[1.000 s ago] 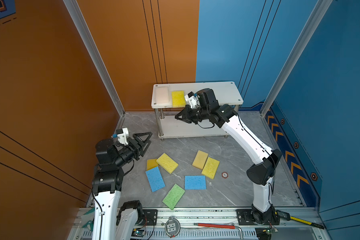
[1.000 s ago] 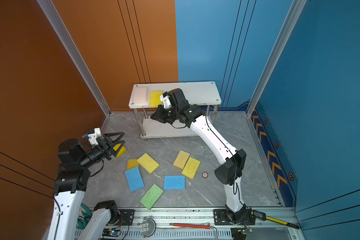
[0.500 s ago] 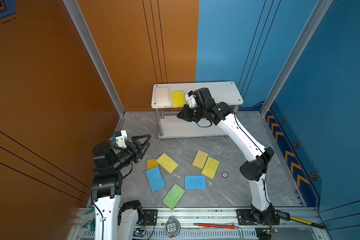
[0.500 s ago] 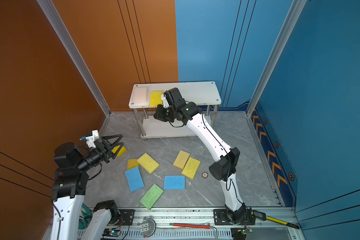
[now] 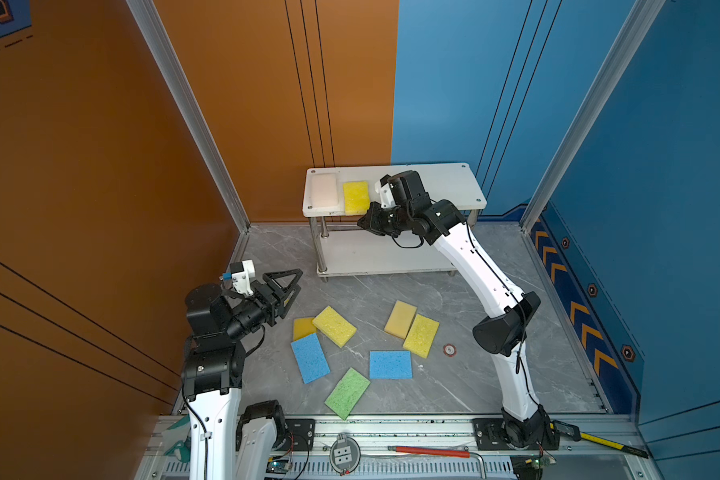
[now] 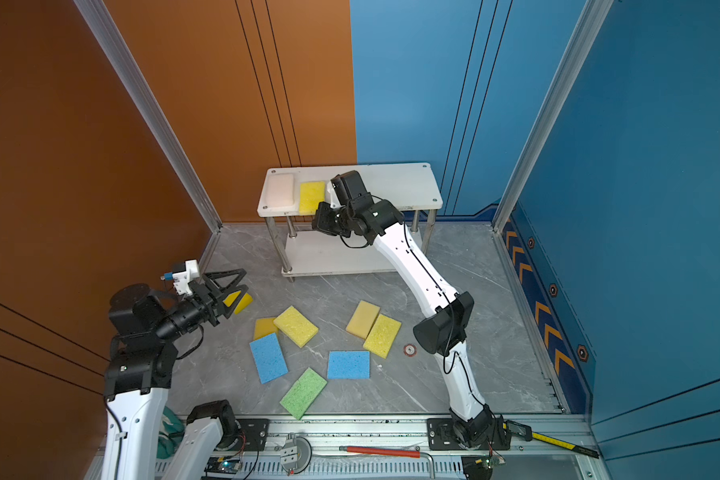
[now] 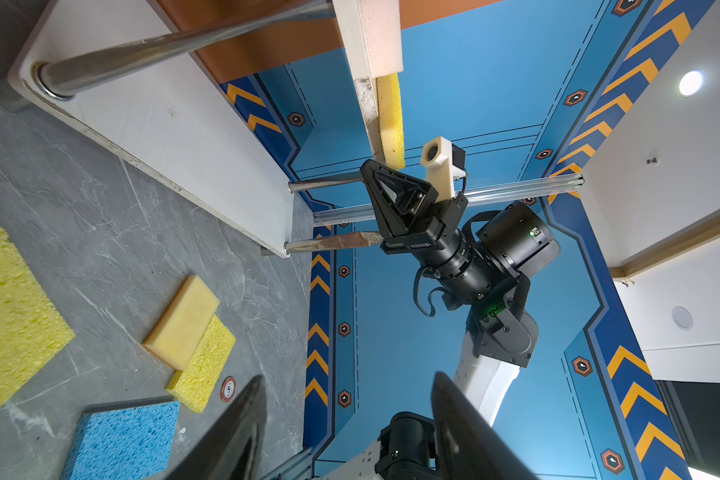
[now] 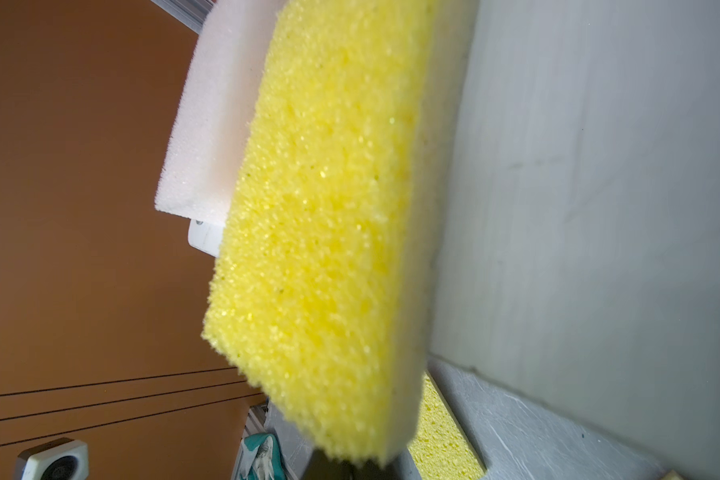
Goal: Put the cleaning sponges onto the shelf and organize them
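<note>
The shelf (image 5: 433, 187) stands at the back with a pale sponge (image 5: 324, 190) and a yellow sponge (image 5: 356, 197) on its top board. The yellow one overhangs the front edge. My right gripper (image 5: 364, 220) is shut, its tips against that sponge's (image 8: 329, 228) near end. My left gripper (image 5: 296, 286) hangs open and empty over the floor's left side, with a yellow sponge (image 6: 240, 301) under it. Several other sponges lie on the floor: two yellow (image 5: 334, 326), blue (image 5: 310, 357), green (image 5: 347, 392), blue (image 5: 390, 365), yellow-orange (image 5: 400, 319), yellow (image 5: 420, 336).
A small round disc (image 5: 449, 350) lies right of the floor sponges. A red-handled tool (image 5: 429, 451) rests on the front rail and a green-and-white glove (image 6: 171, 432) sits at the front left. Walls close in the left, back and right.
The right arm's elbow has swung left and its gripper has edged up to the top board's front edge. The left arm has barely shifted.
</note>
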`<state>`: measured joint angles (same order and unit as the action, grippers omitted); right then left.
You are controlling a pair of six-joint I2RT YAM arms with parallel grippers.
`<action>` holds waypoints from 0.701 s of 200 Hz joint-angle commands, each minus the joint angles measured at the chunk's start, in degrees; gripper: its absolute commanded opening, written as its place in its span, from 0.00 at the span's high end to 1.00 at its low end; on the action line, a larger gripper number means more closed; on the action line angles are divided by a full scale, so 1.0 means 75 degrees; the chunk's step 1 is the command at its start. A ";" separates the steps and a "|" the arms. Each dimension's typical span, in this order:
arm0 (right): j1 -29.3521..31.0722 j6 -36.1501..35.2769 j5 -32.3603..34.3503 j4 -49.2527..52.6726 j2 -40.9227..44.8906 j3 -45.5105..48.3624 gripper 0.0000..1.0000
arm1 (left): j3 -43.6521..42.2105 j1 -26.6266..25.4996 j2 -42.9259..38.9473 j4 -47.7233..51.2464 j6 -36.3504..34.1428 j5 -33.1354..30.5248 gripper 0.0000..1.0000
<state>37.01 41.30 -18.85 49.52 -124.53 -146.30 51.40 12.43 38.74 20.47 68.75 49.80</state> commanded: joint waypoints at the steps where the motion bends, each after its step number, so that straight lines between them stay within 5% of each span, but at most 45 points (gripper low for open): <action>1: -0.0028 -0.0149 0.0228 0.0011 -0.0112 -0.0268 1.00 | -0.0059 0.0070 0.0025 0.0016 -0.0212 0.0204 0.36; 140: -0.0154 0.0179 0.0200 -0.0807 -0.0282 -0.0282 1.00 | 0.0000 0.0129 0.0108 0.0083 -0.0288 0.0238 0.37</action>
<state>36.29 41.95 -17.74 45.91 -125.95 -147.02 51.40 12.86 39.48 20.67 68.31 50.11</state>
